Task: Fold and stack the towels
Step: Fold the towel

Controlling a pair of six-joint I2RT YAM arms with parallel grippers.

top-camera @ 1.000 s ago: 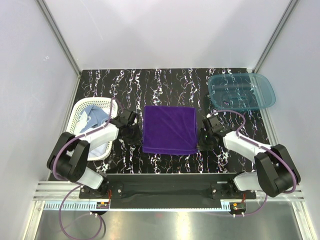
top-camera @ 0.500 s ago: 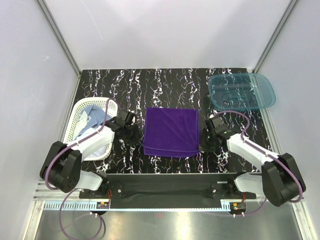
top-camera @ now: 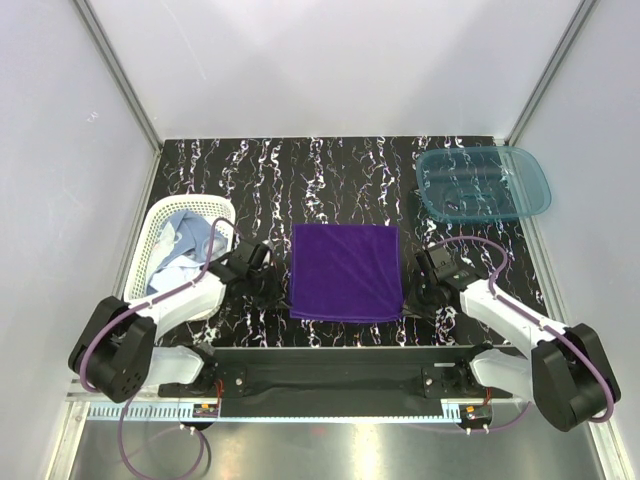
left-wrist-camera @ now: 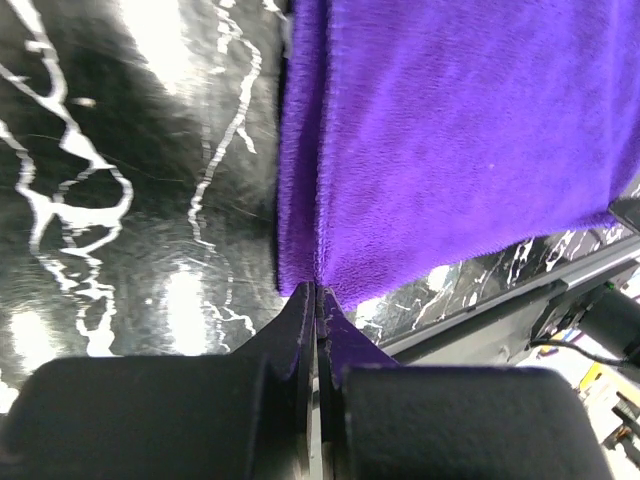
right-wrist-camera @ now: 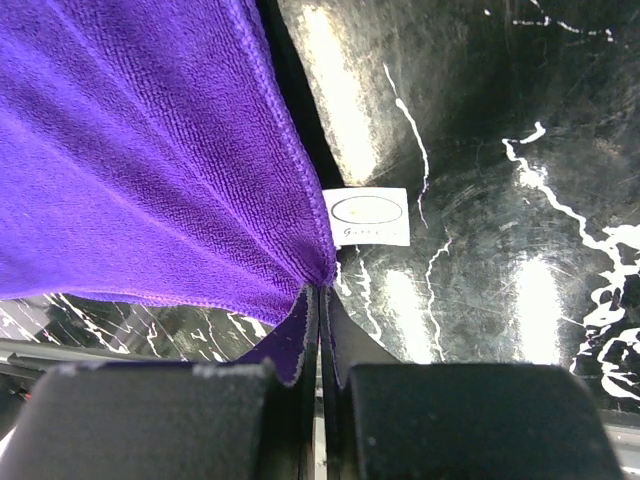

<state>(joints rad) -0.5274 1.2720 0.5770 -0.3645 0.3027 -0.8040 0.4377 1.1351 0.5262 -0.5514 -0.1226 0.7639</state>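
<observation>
Basket, white, at left of the top view, holding bunched pale blue towels. Teal bin at upper right. Purple towel flat at centre of the counter. Left hand pinching its lower left corner, right hand pinching its lower right corner. Seen only from the right wrist: small white label at the towel's edge.

White basket left, teal bin far right, marbled table.
</observation>
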